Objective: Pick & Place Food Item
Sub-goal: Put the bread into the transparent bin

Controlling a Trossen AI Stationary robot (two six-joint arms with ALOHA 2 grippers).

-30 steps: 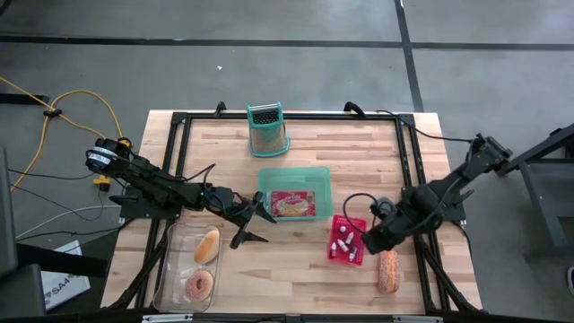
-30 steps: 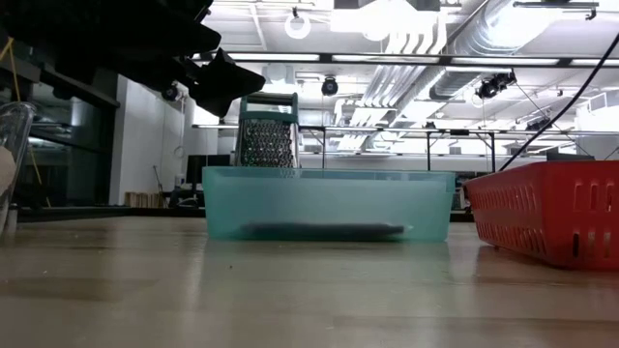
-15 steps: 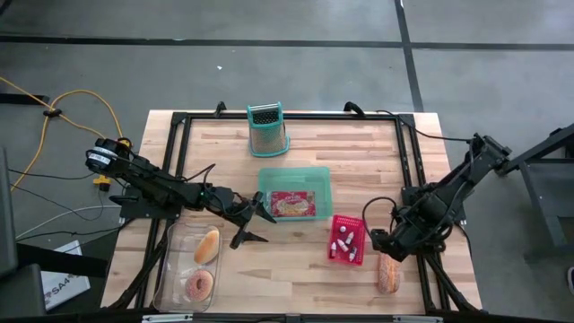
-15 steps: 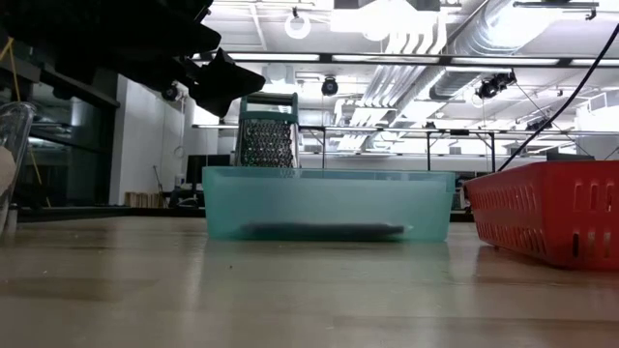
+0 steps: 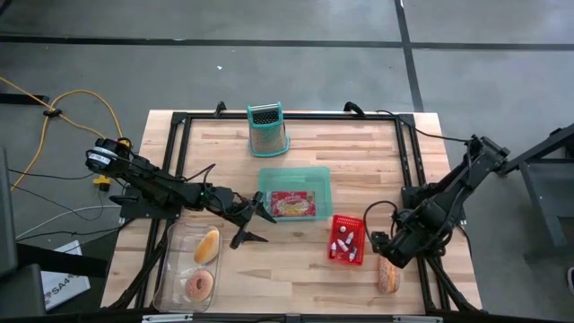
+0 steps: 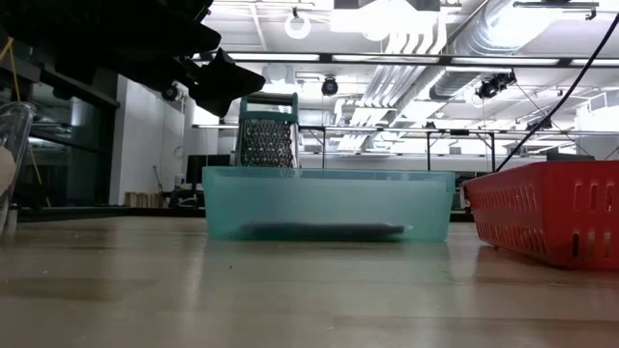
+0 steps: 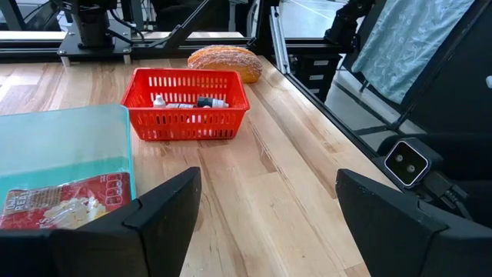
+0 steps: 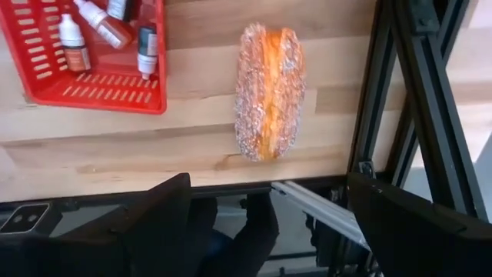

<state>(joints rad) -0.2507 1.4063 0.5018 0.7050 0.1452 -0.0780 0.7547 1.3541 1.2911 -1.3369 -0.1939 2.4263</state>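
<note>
Over the desk's (image 5: pixel 296 260) near right corner, the right hand (image 5: pixel 384 249) is held with fingers spread wide and nothing gripped, well above the seeded roll (image 5: pixel 388 275). The roll lies flat on the desk, between the red basket (image 5: pixel 346 240) of small bottles and the black frame rail; in the right wrist view it sits just ahead of the fingers (image 8: pixel 165 223). The step in hand is judged to be the approach to the grasp; no contact is seen yet.

The left hand (image 5: pixel 251 222) is parked mid-desk, fingers apart and empty, beside the teal bin (image 5: pixel 294 193) holding a red packet. A clear tray (image 5: pixel 166 269) with a bun and a doughnut is seen at the near left, a grater (image 5: pixel 267 130) at the far edge.

Next move, as judged: the right hand is to be lowered with one finger on each long side of the roll, then closed gently, since soft bread is likely to be crushed. Clearance from the rail must be watched. The drop target is not stated; the clear tray is only a guess.
</note>
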